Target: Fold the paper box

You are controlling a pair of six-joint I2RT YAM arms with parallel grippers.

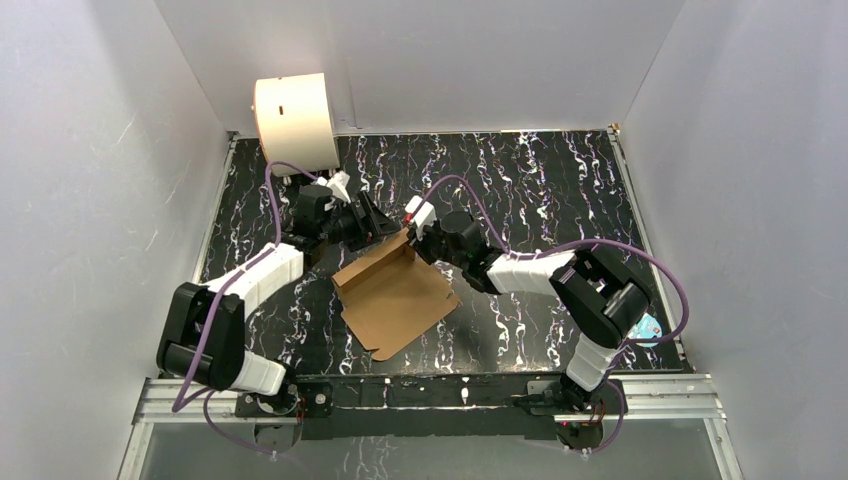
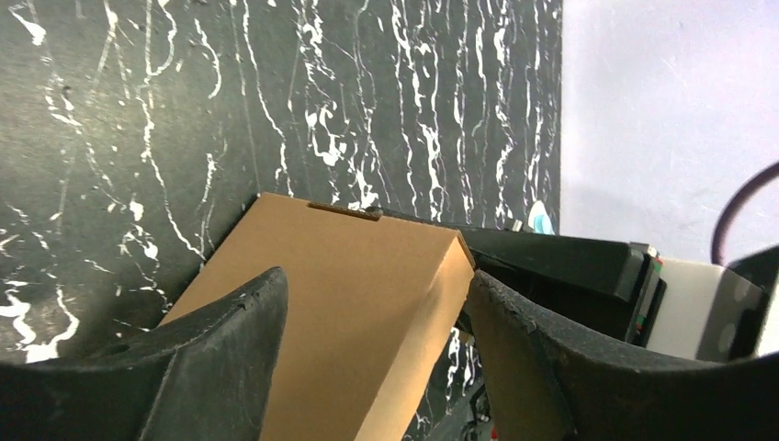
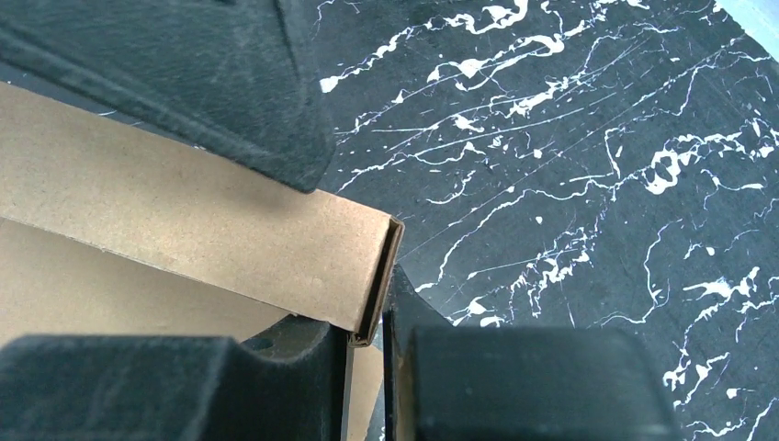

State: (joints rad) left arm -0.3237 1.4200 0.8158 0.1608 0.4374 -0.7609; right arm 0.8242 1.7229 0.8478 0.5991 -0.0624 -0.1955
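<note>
While the paper box (image 1: 395, 300) lies half-formed at the centre of the marbled table (image 1: 560, 180), the overhead view shows both arms meeting at its far edge, toward 12 o'clock. The left gripper (image 1: 372, 228) is at the 11 o'clock corner, the right gripper (image 1: 418, 236) is just beside it at 1 o'clock, and a cream drum (image 1: 296, 120) stands well apart at the back left. From the left wrist, the fingers (image 2: 230, 349) stand wide apart, straddling the raised, folded-over wall and holding nothing. From the right wrist, the fingers (image 3: 202, 83) are pinched nearly closed on that doubled wall near its end, which points toward 4 o'clock. With only this one pinch on it, the springy cardboard could unfold. The light box could also swing or drag across the slick table if the right arm pulls. If the left gripper closes off-line, it could crush the wall rather than seat it.
</note>
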